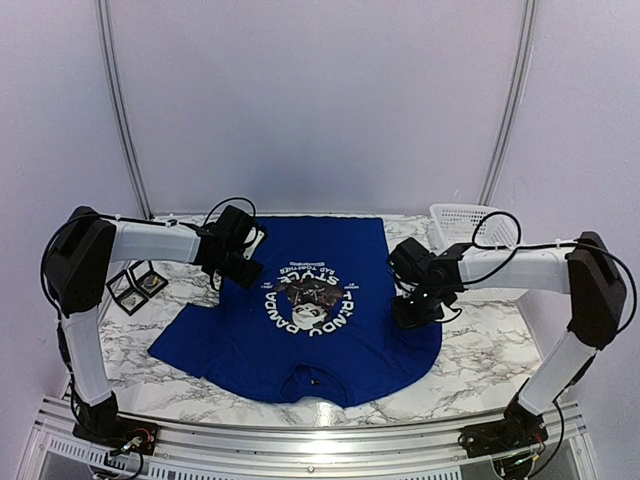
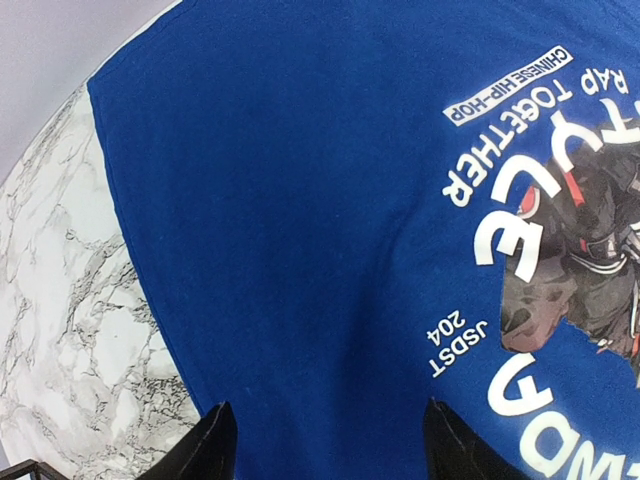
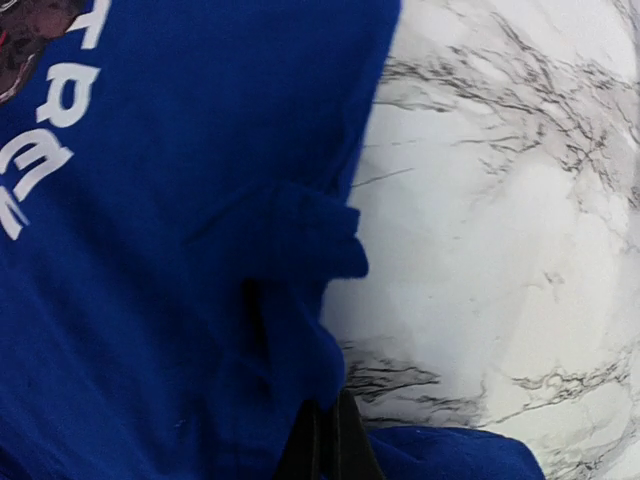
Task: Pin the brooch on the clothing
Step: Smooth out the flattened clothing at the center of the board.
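1. One blue T-shirt (image 1: 300, 340) lies spread out on the marble table (image 1: 480, 350), in the middle, between the two arms.
2. Its long way runs from near to far. The neck hole points at the arm bases and the bottom hem points at the back wall.
3. The round panda picture (image 1: 315, 297) and its white letters face up. From the top camera they read upside down.
4. The hem lies right at the far edge of the table. The neck lies close to the near edge.
5. One sleeve sticks out flat to the left. The right side of the shirt is bunched up and folded, not flat.
6. Bare table shows to the right of the shirt and at the near left corner.
7. At the far right a white basket (image 1: 462, 220) takes up the corner. At the left some small black frames (image 1: 135, 287) sit beside the sleeve.
8. The left fingers (image 1: 240, 268) are spread wide over the shirt, left of the picture. They hold nothing.
9. The right fingers (image 3: 320, 445) are pressed tight together at the bunched right edge of the shirt. I cannot tell if any cloth is caught between them.
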